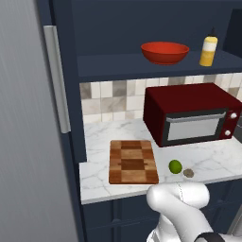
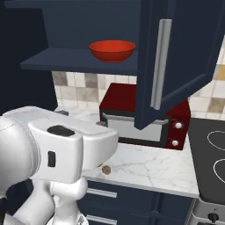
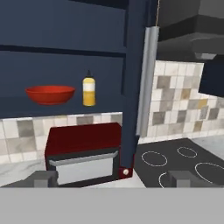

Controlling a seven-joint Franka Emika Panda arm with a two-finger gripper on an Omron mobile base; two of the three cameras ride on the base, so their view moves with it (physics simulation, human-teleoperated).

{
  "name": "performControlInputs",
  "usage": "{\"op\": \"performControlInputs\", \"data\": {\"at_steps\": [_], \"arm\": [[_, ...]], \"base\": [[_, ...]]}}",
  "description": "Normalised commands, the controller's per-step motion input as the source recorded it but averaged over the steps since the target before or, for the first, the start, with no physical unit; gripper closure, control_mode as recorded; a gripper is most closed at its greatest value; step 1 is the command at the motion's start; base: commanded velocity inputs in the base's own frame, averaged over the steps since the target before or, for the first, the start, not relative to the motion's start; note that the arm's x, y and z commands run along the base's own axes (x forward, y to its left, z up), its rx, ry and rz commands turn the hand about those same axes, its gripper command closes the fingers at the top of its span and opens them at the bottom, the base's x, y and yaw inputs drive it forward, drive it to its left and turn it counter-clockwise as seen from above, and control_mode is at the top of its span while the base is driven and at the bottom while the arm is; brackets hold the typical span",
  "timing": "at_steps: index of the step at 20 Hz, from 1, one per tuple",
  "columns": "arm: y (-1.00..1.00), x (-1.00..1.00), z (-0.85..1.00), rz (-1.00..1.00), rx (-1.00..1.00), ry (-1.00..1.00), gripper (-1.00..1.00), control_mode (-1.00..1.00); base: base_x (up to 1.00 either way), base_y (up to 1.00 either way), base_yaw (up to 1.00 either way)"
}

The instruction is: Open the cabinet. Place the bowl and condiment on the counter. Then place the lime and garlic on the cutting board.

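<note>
Red bowl [image 1: 164, 52] sat on the open cabinet [image 2: 176, 61] shelf above the microwave [image 1: 191, 119], yellow condiment bottle [image 1: 208, 50] just right of it. Lime [image 1: 175, 166] and garlic [image 1: 188, 173] lay on the surface [image 1: 101, 177] in front of the microwave, right of the cutting board [image 1: 133, 161]. Fingers [image 3: 43, 178] were spread, empty. Bowl looked rigid, glossy, probably slippery: pinch the rim.

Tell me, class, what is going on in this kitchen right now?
A white robot arm has the cabinet door swung open, and its tool is open and holding nothing. The red bowl and yellow bottle sit on the cabinet shelf. Below, the lime and garlic lie on the counter beside the cutting board, not on it.
</note>
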Motion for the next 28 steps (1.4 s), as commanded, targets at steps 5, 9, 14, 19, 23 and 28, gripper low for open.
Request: {"op": "performControlInputs", "data": {"at_steps": [5, 9, 14, 19, 23, 28], "arm": [[0.89, -0.09, 0.39, -0.07, -0.14, -0.01, -1.0, -1.0], [0.63, 0.0, 0.4, -0.07, -0.15, 0.0, -1.0, -1.0], [0.29, 0.14, 0.11, -0.03, -0.16, 0.02, -1.0, -1.0], [0.0, 0.37, 0.0, 0.0, -0.15, 0.13, -1.0, -1.0], [-0.14, 0.33, 0.0, 0.0, -0.16, 0.16, -1.0, -1.0], [-0.13, 0.28, 0.0, -0.01, -0.15, 0.21, -1.0, -1.0]], "base": [[0.0, 0.0, 0.0], [0.0, 0.0, 0.0], [0.0, 0.0, 0.0], [0.0, 0.0, 0.0], [0.0, 0.0, 0.0], [0.0, 0.0, 0.0]]}}
